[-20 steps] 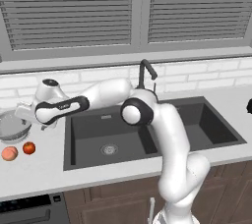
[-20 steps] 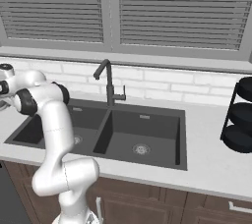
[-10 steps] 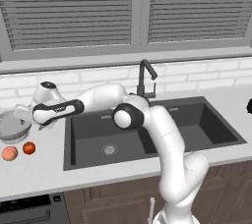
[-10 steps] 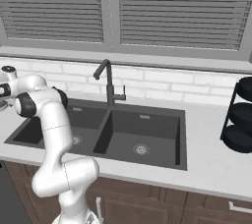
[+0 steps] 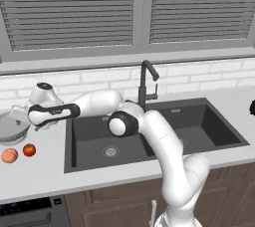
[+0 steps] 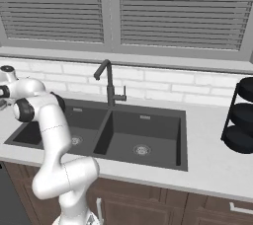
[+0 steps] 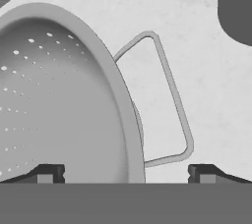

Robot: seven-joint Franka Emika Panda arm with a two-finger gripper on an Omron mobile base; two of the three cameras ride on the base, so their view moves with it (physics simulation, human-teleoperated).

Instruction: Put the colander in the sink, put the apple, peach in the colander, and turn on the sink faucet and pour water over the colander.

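Note:
The silver colander (image 5: 10, 128) stands on the counter at the far left, left of the dark double sink (image 5: 89, 127). My gripper (image 5: 20, 113) hovers just over its right rim, open. In the hand view the gripper (image 7: 125, 174) straddles the colander's rim (image 7: 114, 88) and its wire handle (image 7: 173, 98), with one fingertip (image 7: 47, 173) over the bowl and the other over the counter. The red apple (image 5: 29, 150) and the pale peach (image 5: 9, 156) lie on the counter in front of the colander. The gooseneck faucet (image 5: 145, 84) rises behind the sink (image 6: 143, 131).
A dark tiered rack (image 6: 242, 115) stands on the counter at the far right. The faucet (image 6: 107, 85) stands between the two basins at the back. A white brick wall and a window sill run behind the counter. An appliance front (image 5: 25, 212) sits below the left counter.
The arm has stretched further left, keeping the hand over the colander's rim. The jaws have stayed open.

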